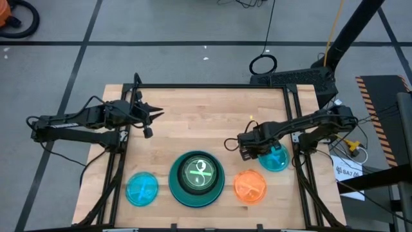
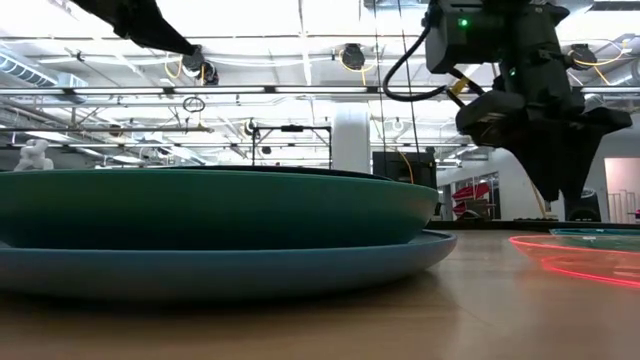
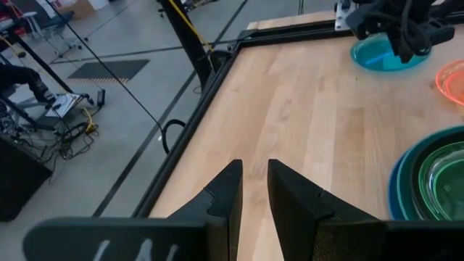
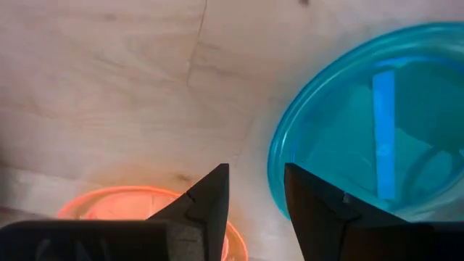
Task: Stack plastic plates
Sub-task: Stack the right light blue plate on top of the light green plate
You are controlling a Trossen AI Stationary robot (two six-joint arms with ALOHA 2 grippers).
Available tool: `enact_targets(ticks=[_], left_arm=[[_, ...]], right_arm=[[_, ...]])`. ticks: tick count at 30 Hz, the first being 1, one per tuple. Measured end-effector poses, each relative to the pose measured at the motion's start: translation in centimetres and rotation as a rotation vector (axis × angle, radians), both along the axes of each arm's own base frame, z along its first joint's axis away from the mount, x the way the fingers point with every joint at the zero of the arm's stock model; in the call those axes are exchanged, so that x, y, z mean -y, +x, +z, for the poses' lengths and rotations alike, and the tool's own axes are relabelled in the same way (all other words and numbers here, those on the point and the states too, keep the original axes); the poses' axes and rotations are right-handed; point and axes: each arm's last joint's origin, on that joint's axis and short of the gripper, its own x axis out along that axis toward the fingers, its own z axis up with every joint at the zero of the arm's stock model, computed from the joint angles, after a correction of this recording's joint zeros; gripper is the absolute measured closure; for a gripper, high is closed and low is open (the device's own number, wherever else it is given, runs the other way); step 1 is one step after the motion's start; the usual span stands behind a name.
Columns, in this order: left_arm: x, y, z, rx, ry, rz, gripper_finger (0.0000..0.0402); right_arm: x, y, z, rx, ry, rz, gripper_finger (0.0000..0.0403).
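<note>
The right gripper (image 1: 252, 149) hovered with fingers slightly parted and empty at the near rim of the teal small plate (image 1: 275, 158) — probably lining up to pinch that edge; the orange plate (image 1: 250, 186) lay just beside it, the cyan plate (image 1: 141, 189) well apart past the stack (image 1: 197, 178), where a green plate sat atop larger ones; the left gripper (image 1: 149, 119) waited at the table's (image 1: 193, 122) far left, narrowly open. The right wrist view best showed the rim-to-finger alignment — the low view showed the stack's nested profile and the right gripper low over the small plates.
</note>
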Motion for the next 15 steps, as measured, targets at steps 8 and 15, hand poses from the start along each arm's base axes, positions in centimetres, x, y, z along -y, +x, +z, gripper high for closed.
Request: enact_targets(ticks=[8,15], left_arm=[[0.0,0.0,0.0,0.002,-0.013,0.005,0.0328],[0.0,0.0,-0.1,-0.004,-0.023,0.01,0.0328]], right_arm=[[0.1,0.1,-1.3,-0.04,-0.067,0.033,0.0277],[0.1,0.6,-3.0,-0.095,-0.069,0.057,0.0277]])
